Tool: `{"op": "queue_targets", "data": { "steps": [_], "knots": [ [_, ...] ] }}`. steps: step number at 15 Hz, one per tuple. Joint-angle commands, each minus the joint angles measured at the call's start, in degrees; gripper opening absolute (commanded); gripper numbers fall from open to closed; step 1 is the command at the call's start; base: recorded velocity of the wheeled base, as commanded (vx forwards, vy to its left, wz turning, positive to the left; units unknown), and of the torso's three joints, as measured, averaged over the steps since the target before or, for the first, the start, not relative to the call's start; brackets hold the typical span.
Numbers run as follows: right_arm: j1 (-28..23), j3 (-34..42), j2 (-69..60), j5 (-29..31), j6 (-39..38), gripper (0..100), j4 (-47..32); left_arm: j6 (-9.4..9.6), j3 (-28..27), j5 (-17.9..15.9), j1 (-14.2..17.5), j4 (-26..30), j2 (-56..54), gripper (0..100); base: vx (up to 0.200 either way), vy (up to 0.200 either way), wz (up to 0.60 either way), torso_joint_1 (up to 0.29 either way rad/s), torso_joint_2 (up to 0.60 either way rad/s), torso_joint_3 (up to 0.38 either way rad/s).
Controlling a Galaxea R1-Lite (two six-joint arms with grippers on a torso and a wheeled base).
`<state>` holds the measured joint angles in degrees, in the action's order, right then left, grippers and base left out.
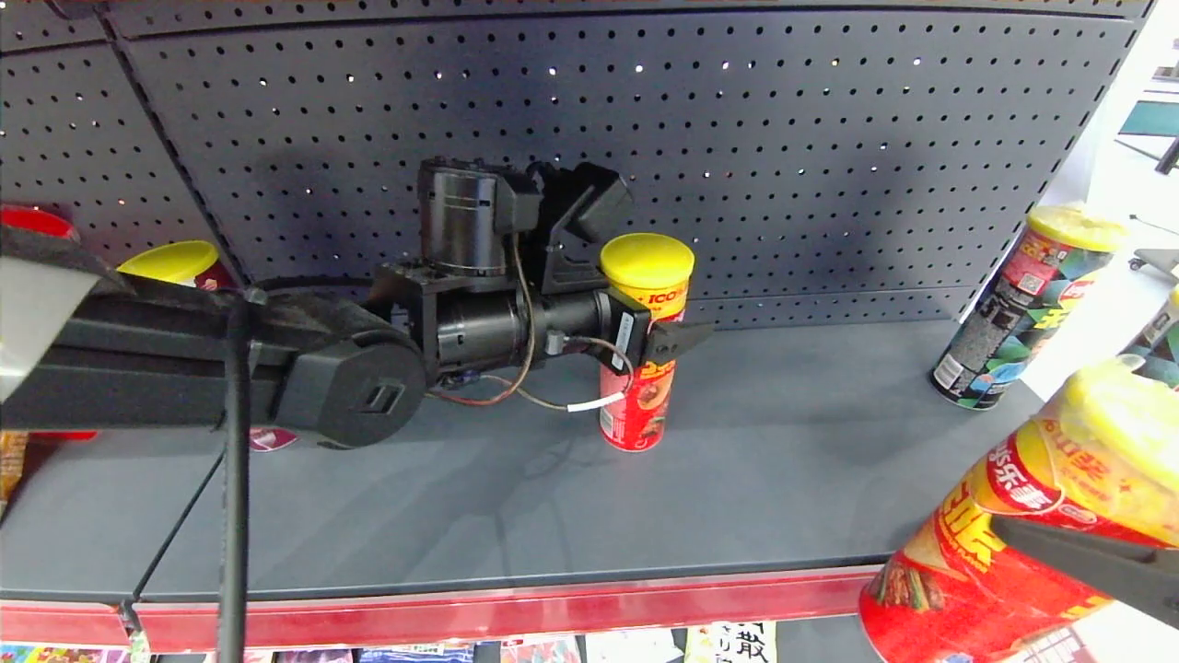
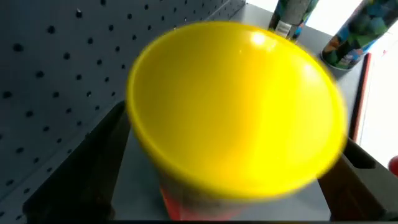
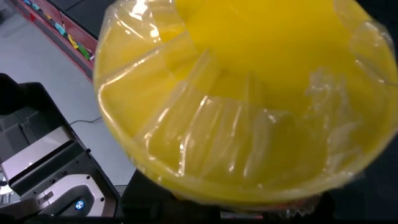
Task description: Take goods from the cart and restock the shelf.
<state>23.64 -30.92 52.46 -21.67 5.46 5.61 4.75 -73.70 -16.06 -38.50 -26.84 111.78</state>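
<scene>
Nearest, at the right and off the shelf's front edge, the right gripper clamps a tilted red film-wrapped can. The right wrist view adds clear film creased over its yellow lid, with floor far beneath. Farther in, the left gripper is open around a standing can, red with a yellow top, upright mid-shelf. The left wrist view adds dark fingers at each side of it. The grey shelf carries a dark patterned can far right, before a perforated back panel.
</scene>
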Motion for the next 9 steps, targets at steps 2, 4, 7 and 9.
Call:
{"op": "queue_targets", "data": {
  "steps": [2,4,7,9],
  "knots": [
    [-0.08,-0.02,-0.16,-0.03,-0.01,0,0.02,-0.1,-0.21,0.15,-0.79,-0.49,1.6,0,0.0,0.0,0.0,0.0,0.0,0.0],
    [-1.05,0.07,-0.16,-0.03,0.08,0,0.02,-0.36,-0.04,-0.29,-0.79,-0.49,1.52,0,0.0,0.0,0.0,0.0,0.0,0.0],
    [-1.23,-0.11,-0.16,-0.12,0.08,0,0.02,-0.27,1.11,-1.0,-0.7,-0.4,0.99,0,0.0,0.0,0.0,0.0,0.0,0.0],
    [-1.23,-0.29,-0.07,-0.12,-0.01,0,0.02,-0.36,4.36,-2.67,-0.35,-0.49,-1.56,0,0.0,0.0,0.0,0.0,0.0,0.0]
  ]
}}
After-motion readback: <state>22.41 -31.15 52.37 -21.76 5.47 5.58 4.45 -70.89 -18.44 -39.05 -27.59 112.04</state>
